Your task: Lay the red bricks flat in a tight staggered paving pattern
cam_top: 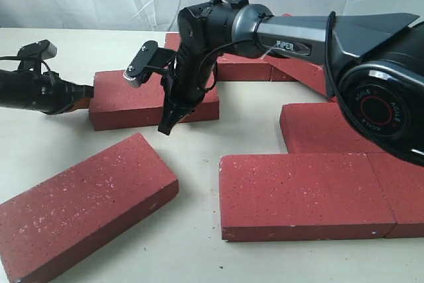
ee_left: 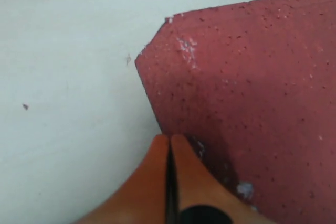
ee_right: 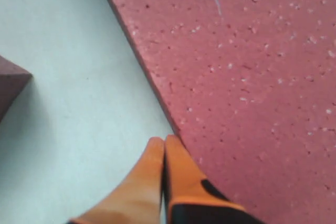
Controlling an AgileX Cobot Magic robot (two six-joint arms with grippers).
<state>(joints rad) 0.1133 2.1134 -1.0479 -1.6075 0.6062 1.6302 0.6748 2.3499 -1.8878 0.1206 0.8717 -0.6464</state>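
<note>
Exterior view: by my read the job is under half done. R gripper [cam_top: 167, 124] is pinched closed w/ nothing in it, tips low by the long edge of the mid brick [cam_top: 126, 107]. R wrist view agrees: the tips sit right at that brick's edge, bare table [cam_top: 199, 250] on the other side. L gripper [cam_top: 85, 92] is closed too and empty, tips at the mid brick's opposite end. Whether they touch it or sit just beside it, can't tell. Done so far, approx.: toward the R arm's base the front pair [cam_top: 305, 193] lies flat, ends butted w/ no gap I can see. A rear brick [cam_top: 324, 127] sits against that pair, shifted sideways, so it looks like a first staggered joint. More bricks [cam_top: 242, 67] lie beyond the R gripper, partly hidden by the arm; layout there can't be read. Left to do: the mid brick btwn the two grippers is flat but apart from the laid group, w/ open table btwn. A skewed brick [cam_top: 86, 203], past the R tips on the side away from the mid brick, lies flat but angled and well apart from everything. Both prob. need sliding in and squaring, then closing the seams.
</note>
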